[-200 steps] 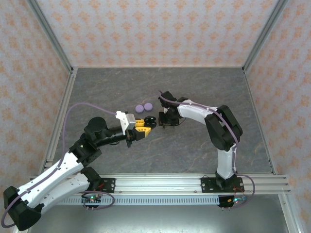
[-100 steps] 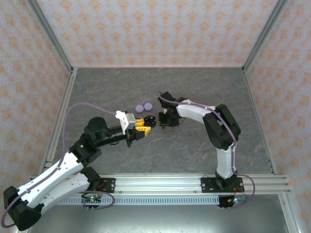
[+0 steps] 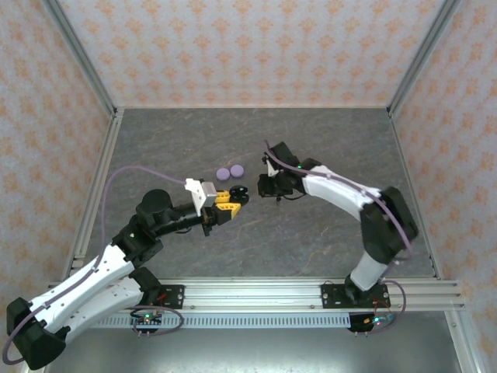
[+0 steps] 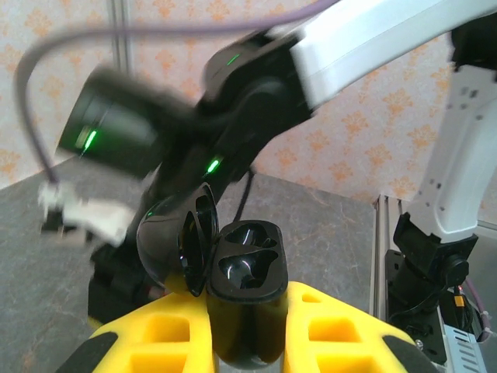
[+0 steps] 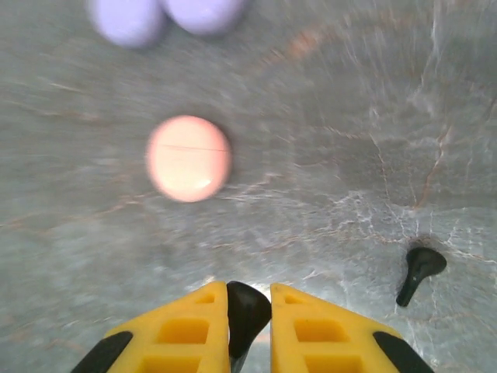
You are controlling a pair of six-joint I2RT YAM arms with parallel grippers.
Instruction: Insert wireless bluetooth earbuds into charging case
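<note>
L gripper (image 4: 247, 330) clamped on open black charging case (image 4: 245, 268), lid up | R gripper (image 5: 248, 315) pinching black earbud (image 5: 248, 305) over mid-worktop (image 5: 349, 116) | second black earbud (image 5: 420, 273) lying loose to its right | pink round case (image 5: 189, 158) and two lilac cases (image 5: 203, 8) beyond

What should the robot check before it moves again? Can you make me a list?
1. Black charging case lid open: ok.
2. Case empty inside: ok.
3. Left claw shut on the case: ok.
4. Right claw shut on a black earbud: ok.
5. That earbud above the case: not ok, it is off to one side.
6. Which way the held earbud points: cannot tell.
</note>
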